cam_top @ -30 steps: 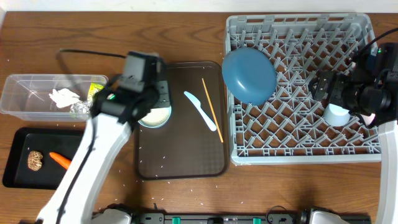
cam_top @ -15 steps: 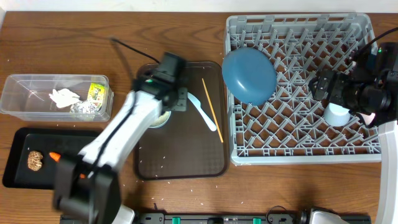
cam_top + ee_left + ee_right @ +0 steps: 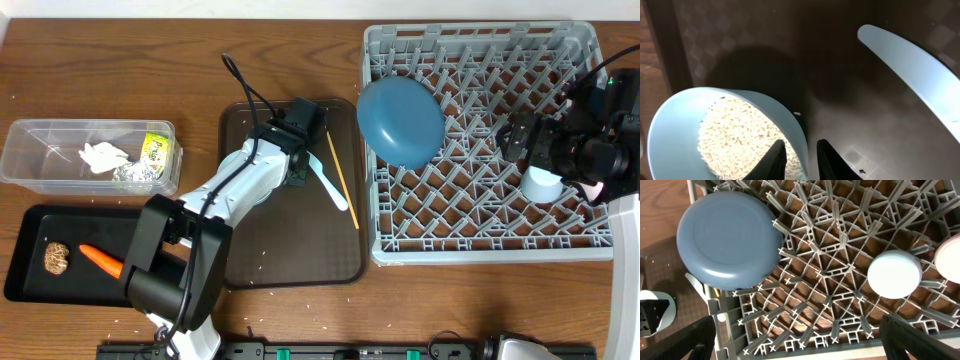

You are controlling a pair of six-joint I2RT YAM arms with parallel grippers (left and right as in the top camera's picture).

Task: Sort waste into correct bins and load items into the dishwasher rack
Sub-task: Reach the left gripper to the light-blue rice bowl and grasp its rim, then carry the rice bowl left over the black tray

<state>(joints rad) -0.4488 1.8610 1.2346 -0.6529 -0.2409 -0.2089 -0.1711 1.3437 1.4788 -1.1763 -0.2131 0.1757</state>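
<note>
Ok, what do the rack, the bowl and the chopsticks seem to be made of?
The dishwasher rack: matte grey moulded plastic, lattice with pegs. The pale blue bowl: smooth, thin-walled, faint sheen; probably plastic or melamine. The chopsticks: thin pale-tan sticks, likely wood or bamboo.

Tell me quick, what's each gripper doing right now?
Left gripper: closed on the rim of the pale blue bowl.
Right gripper: open, holding nothing.
</note>
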